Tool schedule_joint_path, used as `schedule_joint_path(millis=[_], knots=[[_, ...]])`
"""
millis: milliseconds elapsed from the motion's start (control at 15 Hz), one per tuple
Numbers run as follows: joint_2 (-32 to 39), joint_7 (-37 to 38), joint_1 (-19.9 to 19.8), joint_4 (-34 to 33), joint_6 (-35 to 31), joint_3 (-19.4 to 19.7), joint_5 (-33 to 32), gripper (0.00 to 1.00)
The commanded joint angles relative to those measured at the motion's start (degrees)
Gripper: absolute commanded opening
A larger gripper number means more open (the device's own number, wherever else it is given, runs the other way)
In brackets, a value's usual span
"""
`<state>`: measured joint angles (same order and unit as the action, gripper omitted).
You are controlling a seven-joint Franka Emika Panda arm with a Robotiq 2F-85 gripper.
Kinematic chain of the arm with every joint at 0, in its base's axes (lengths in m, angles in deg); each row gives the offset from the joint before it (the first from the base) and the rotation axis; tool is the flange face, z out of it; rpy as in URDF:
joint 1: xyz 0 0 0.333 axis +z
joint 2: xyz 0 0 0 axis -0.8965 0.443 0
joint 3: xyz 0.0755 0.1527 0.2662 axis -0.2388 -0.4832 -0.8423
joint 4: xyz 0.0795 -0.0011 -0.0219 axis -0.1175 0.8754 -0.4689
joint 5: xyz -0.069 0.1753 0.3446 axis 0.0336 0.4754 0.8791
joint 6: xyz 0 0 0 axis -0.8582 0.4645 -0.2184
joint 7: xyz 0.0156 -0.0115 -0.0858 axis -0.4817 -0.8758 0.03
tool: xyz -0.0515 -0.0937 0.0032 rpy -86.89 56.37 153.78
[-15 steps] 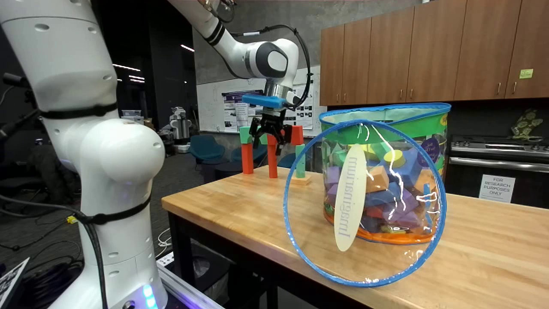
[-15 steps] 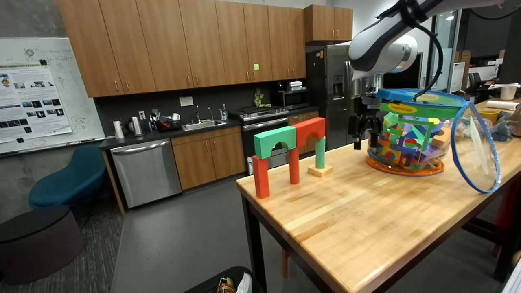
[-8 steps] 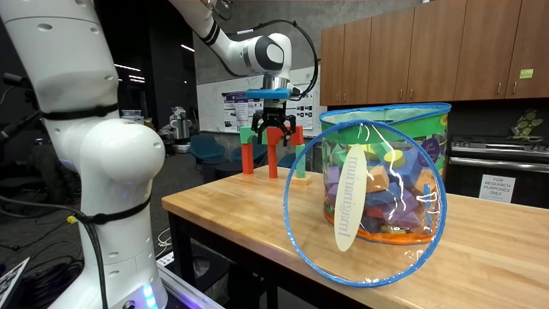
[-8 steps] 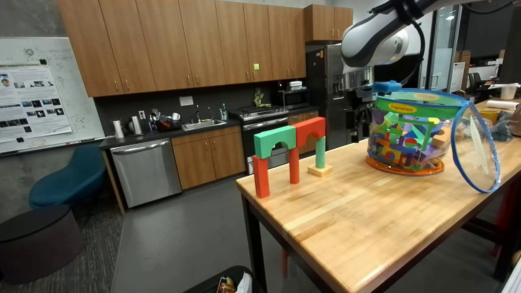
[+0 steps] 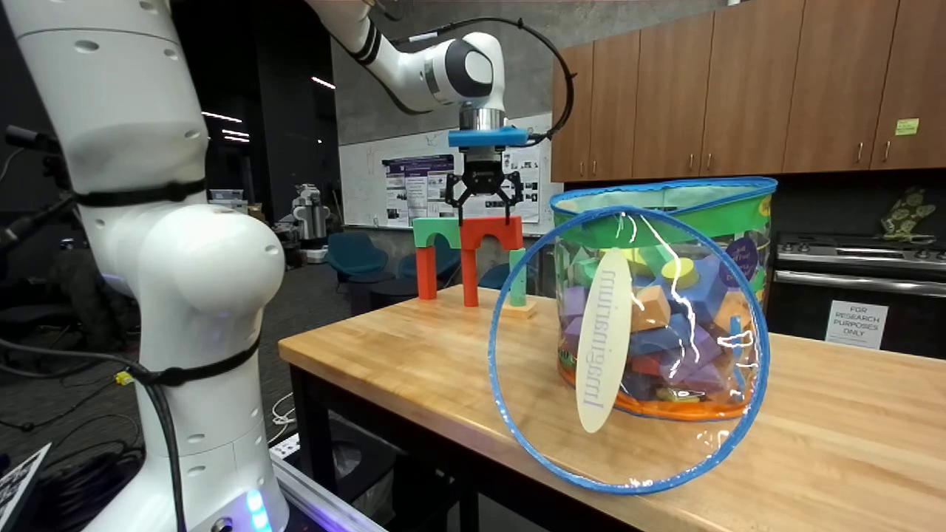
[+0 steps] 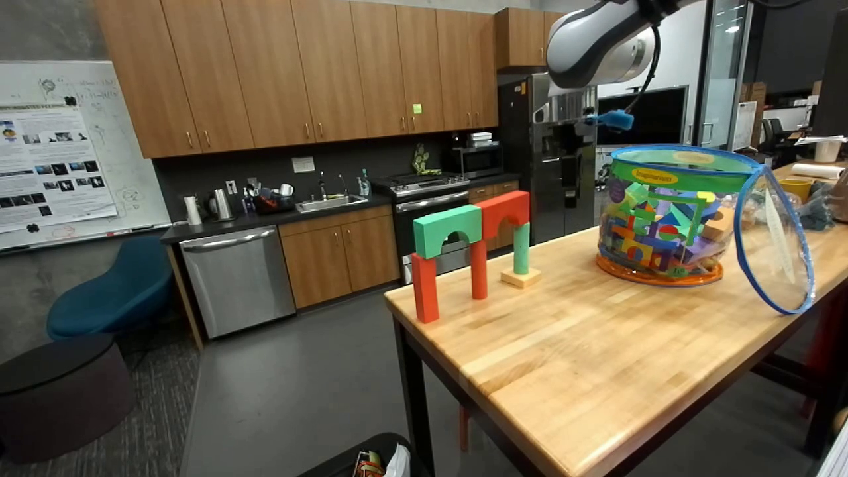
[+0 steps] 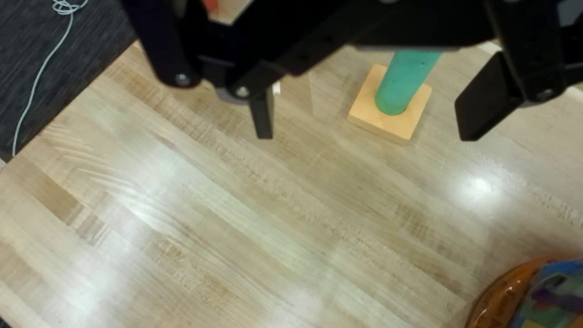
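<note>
Red arch (image 6: 505, 212) is set end to end with a green arch (image 6: 448, 227), both propped above the wooden surface (image 6: 596, 358) by 2 red pillars (image 6: 425, 288) plus a green cylinder (image 7: 405, 84), itself stood on a flat tan block (image 7: 394, 124). Nothing's gripped: the gripper (image 5: 484, 219) is spread wide and held in mid-air, kinda hard to pick out against the dark fridge (image 6: 520, 152) in an exterior view, but clear of the arches. In the wrist view the cylinder is framed between the fingers (image 7: 485, 105), further down. A see-through tub (image 6: 702, 183) crammed with coloured blocks (image 6: 662, 228) is parked near the arches, its lid (image 5: 604, 340) flipped open.
</note>
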<state>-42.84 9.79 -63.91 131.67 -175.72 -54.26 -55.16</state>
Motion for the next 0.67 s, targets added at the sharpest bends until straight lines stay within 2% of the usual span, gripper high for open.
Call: schedule_joint_path(millis=[0, 600], knots=[[1.9, -9.4, 0.7, -5.0, 2.8, -0.2, 1.2, 1.0], [5.3, -29.6, 1.6, -11.9, 6.2, -2.1, 4.0, 1.0]])
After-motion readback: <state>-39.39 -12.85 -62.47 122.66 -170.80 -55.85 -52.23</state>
